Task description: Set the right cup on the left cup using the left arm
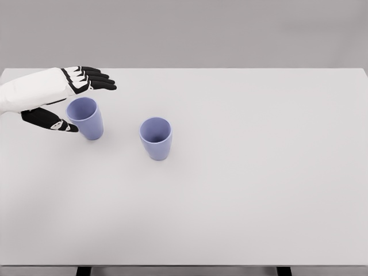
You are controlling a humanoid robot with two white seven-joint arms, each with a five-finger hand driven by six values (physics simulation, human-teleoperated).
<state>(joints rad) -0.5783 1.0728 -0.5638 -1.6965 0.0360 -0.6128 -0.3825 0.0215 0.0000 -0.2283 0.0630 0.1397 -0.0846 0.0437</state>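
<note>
A wide white table fills most of the view, its far edge running straight across the upper part and its near edge showing just above the bottom of the picture. Behind it stands a plain grey wall, smooth and unmarked. Under the near edge two short dark table legs show against a grey floor, and the light is soft and even, casting only faint shadows.

A smooth white shell is seen on the left arm. The left hand is made up of black fingers marked with small white segments.
</note>
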